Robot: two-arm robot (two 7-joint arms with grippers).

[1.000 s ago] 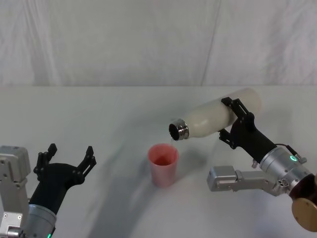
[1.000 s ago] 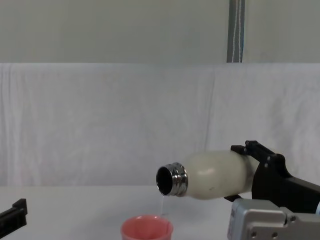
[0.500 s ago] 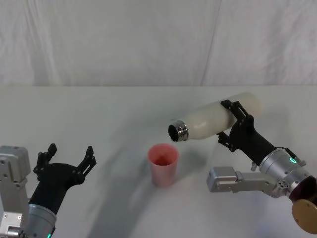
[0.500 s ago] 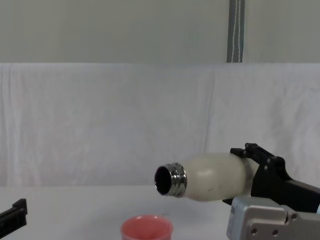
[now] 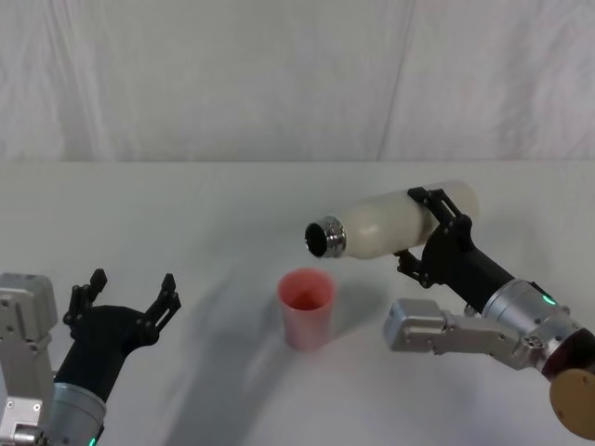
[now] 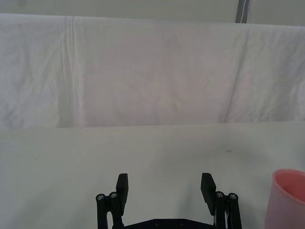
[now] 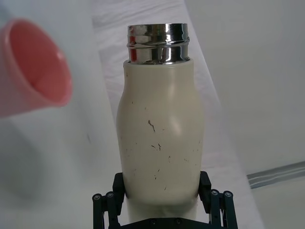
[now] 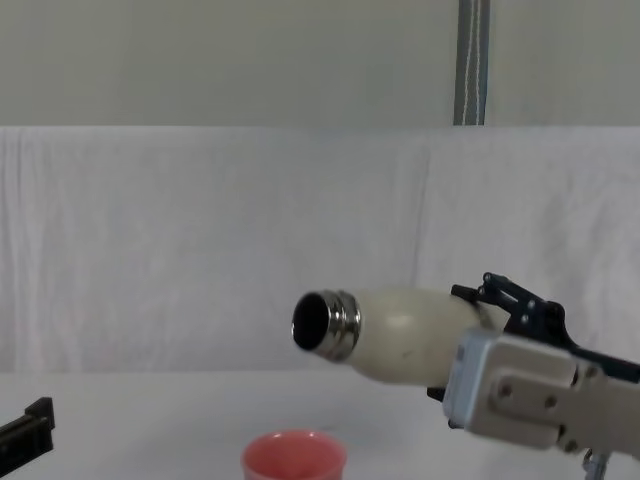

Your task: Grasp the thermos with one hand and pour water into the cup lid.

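The cream-white thermos [image 5: 390, 223] hangs in the air nearly level, its open steel neck pointing left, above and a little right of the salmon-pink cup lid [image 5: 306, 307]. My right gripper [image 5: 435, 230] is shut on the thermos's lower body. The right wrist view has the thermos [image 7: 159, 143] held between the fingers [image 7: 206, 183], with the cup lid [image 7: 35, 67] off to one side. From the chest the thermos [image 8: 400, 335] sits above the cup lid [image 8: 293, 455]; no water falls. My left gripper [image 5: 125, 299] rests open at the near left.
The table is bare and white, and a white cloth hangs as a backdrop behind it. A grey metal pole [image 8: 470, 60] stands behind the backdrop at the right. In the left wrist view the cup lid [image 6: 288, 198] stands beside my open left gripper [image 6: 165, 186].
The thin stream of water into the cup lid has stopped. My right gripper has tipped the thermos's neck up toward level and shifted it slightly left. The left arm has not moved.
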